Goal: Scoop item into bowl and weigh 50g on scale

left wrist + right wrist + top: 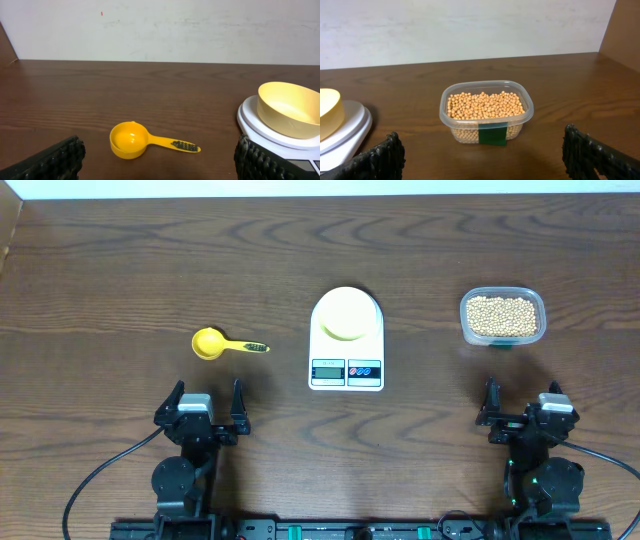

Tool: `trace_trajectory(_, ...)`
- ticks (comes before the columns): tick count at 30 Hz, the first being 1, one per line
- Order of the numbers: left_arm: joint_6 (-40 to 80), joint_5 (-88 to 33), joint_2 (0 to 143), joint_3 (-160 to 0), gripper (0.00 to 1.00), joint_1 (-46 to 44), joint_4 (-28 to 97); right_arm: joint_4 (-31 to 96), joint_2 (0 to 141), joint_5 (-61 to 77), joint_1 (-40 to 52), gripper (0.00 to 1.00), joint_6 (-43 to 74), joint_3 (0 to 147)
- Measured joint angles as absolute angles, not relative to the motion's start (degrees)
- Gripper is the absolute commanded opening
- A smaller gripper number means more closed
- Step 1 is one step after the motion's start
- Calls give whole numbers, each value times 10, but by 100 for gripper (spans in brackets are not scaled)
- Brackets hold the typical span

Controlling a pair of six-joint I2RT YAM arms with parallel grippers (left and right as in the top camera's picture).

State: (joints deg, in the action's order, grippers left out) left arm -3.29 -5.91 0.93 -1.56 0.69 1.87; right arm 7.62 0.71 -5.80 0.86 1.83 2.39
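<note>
Overhead looks down; low, forward-facing wrist views share the scale (346,353).

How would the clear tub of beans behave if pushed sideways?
Nearly full and low, the tub would probably slide, not tip. It has no lid, so a jolt might spill the round beans, which would likely roll.

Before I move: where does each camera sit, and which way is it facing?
Overhead: above the table, looking down at scoop, scale, tub; left gripper and right gripper at bottom edge.
Left wrist: low, facing the back wall; scoop ahead; own fingers in bottom corners.
Right wrist: low, same wall; tub of beans ahead; own fingers in bottom corners.
Shared: both wrist views catch the bowl on the scale.
</note>
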Motion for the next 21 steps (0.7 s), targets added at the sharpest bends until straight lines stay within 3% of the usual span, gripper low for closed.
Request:
trace_trajectory(12,23,-63,13,-33,97,7,2,0,7,-59,9,99,18,28)
trace_trajectory(21,10,-44,187,-299,98,7,14,14,112,-103,9,99,-35,233)
